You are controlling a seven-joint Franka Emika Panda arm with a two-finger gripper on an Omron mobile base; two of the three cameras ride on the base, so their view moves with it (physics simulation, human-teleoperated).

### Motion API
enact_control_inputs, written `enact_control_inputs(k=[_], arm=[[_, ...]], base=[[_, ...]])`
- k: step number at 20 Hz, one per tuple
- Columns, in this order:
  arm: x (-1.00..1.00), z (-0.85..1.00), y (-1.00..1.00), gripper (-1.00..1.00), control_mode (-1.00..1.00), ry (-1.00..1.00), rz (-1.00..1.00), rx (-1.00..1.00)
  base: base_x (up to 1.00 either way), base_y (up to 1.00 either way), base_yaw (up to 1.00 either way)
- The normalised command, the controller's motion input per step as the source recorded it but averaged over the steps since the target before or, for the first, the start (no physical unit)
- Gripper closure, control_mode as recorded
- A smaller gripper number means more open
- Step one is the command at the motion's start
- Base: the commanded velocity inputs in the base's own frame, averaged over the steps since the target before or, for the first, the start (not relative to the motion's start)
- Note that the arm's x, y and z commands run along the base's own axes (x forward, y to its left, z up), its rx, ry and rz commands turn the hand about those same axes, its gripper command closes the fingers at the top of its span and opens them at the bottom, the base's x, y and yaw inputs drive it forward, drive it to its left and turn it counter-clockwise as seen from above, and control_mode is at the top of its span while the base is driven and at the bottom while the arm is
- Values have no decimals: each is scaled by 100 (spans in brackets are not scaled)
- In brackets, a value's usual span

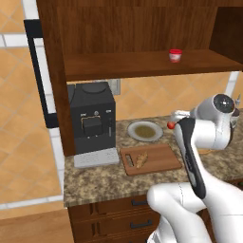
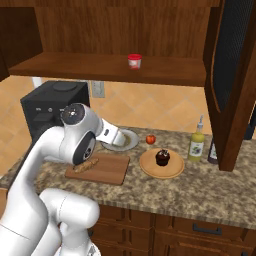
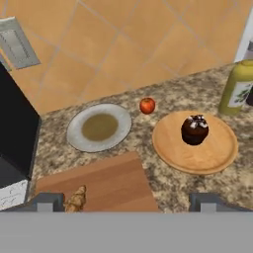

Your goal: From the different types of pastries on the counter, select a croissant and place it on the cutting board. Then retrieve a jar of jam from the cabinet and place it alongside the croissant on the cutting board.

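Hand view: the small golden-tan croissant point(image 3: 75, 199) lies on the flat reddish-brown wooden cutting board point(image 3: 108, 180), so step one looks complete. The tool point(image 3: 126, 203) is released and empty. Next: reach up to the tiny red jam jar point(image 1: 175, 55) on the dark wooden cabinet point(image 1: 137, 64) shelf.

Croissant point(image 1: 141, 159) lying on the cutting board point(image 1: 159, 159), which rests on the granite table point(image 1: 95, 182) beside a black coffee machine point(image 1: 92, 118). Behind the board, a grey plate point(image 1: 145, 131) and small red fruit point(image 1: 170, 125). Jar of jam point(image 1: 175, 55) standing on the cabinet point(image 1: 133, 64) shelf.
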Motion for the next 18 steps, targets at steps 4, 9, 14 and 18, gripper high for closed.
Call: enact_control_inputs(k=[4,9,14,18], arm=[[-13,91,-10,-100,-100,-38,0,-9],[-1,99,-17,-100,-100,-34,0,-6],[0,100,-11,-100,-100,-19,0,-7],[2,76,0,-100,-100,-2,0,-6]], base=[[0,0,0],[0,0,0],[0,0,0],[0,0,0]])
